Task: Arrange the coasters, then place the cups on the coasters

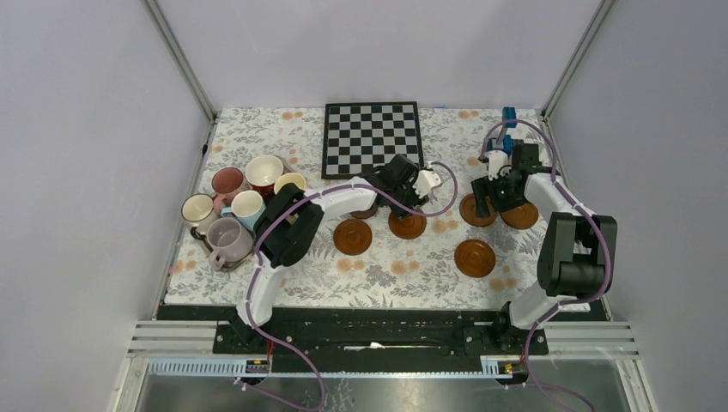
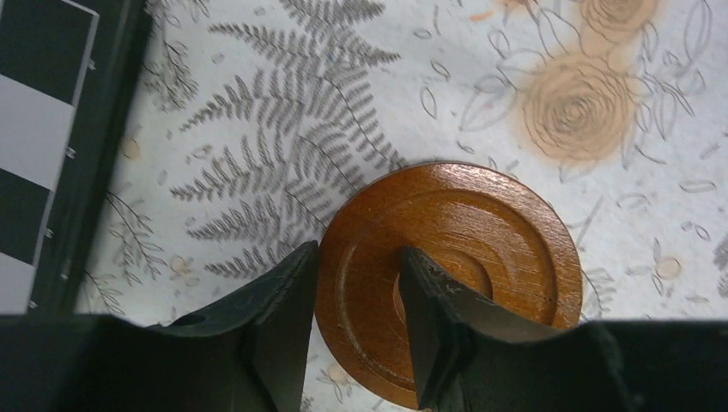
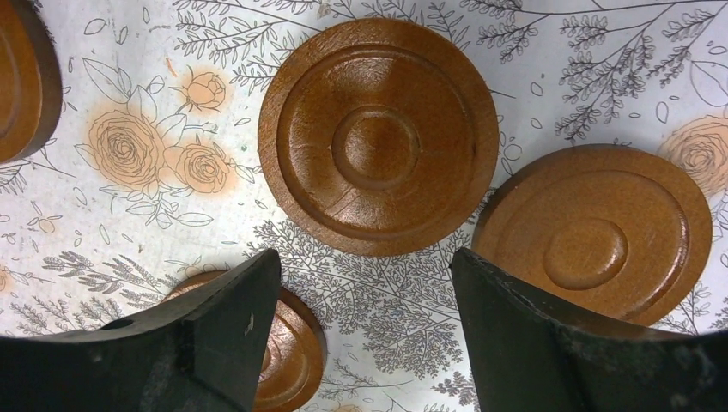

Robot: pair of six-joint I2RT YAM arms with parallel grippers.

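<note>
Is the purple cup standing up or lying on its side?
Standing up. In the top view the purple cup shows its round open mouth facing straight up.

Lab test cell: plain white panels (image 1: 86, 129), aluminium frame posts (image 1: 180, 60), bolted arm rail (image 1: 386, 335).

No readable text, label, brand, number or sign is showing in any of the 3 views.
</note>
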